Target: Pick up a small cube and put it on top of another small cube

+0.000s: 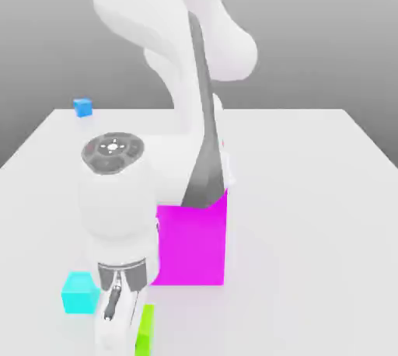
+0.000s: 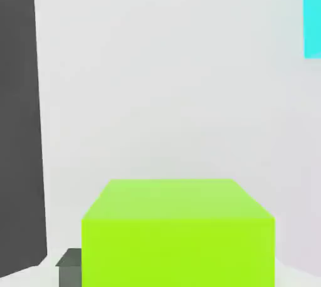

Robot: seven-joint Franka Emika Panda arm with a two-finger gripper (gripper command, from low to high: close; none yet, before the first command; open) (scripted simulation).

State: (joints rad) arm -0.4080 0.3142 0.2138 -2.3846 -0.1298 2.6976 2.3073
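Note:
The small lime-green cube [image 1: 144, 331] [image 2: 178, 232] rests on the white table at the near edge, mostly covered by my hand in the exterior view. My gripper [image 1: 124, 335] is lowered straight over it. In the hand view a dark fingertip [image 2: 70, 268] shows beside the cube, but the jaws are still open around it. The cyan cube [image 1: 80, 292] [image 2: 311, 10] sits on the table a short way off, toward the exterior view's left of the green cube, apart from it.
A big magenta block [image 1: 192, 242] stands just behind the gripper, toward the exterior view's right. The arm's white links rise above it. A small blue cube [image 1: 82, 107] sits at the table's far left corner. A dark vertical surface [image 2: 22, 116] borders the hand view.

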